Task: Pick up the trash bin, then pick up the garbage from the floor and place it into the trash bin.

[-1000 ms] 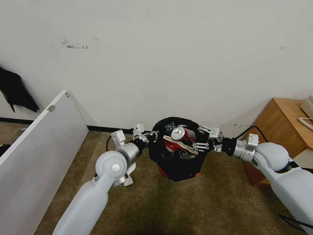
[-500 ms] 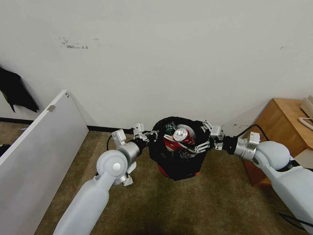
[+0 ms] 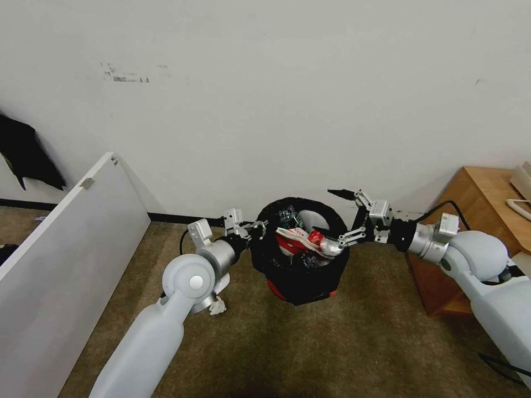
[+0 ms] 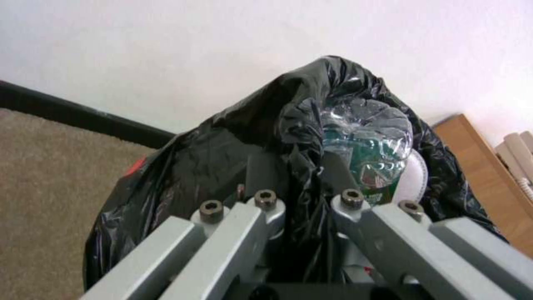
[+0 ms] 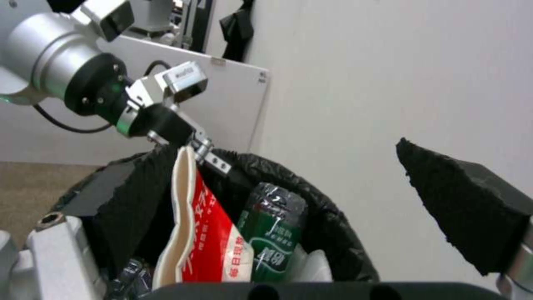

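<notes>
The trash bin, red with a black bag over its rim, hangs from my left gripper, which is shut on the bag-covered rim. Inside lie garbage pieces: a red-white carton, a crushed red can and a green-label bottle. My right gripper stands wide open at the bin's right rim, holding nothing. Its black pads spread above the carton and bottle. A white paper wad lies on the floor under my left elbow.
A white panel leans on the left. A wooden cabinet stands at the right, close to my right arm. The wall is just behind the bin. A black cloth hangs far left.
My right gripper has drawn back from over the bin toward the right and opened wider. The can and carton now rest inside the bin. The left gripper keeps its hold.
</notes>
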